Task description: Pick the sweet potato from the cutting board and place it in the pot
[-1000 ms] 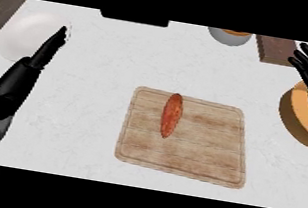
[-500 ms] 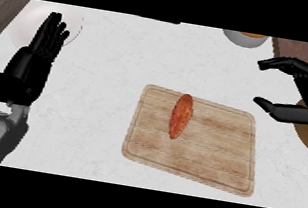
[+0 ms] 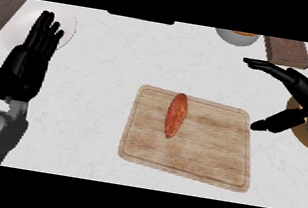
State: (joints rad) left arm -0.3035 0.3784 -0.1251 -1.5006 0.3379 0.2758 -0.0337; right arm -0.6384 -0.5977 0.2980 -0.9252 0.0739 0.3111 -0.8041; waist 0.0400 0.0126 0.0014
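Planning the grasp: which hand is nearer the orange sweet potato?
The right black hand, beside the wooden cutting board; the left hand rests upright, farther off.

No readable text, labels or numbers anywhere

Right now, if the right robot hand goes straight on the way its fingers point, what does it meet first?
Likely nothing soon. The right robot hand points left across bare counter beyond the cutting board's far edge, missing the sweet potato. Its height is unclear.
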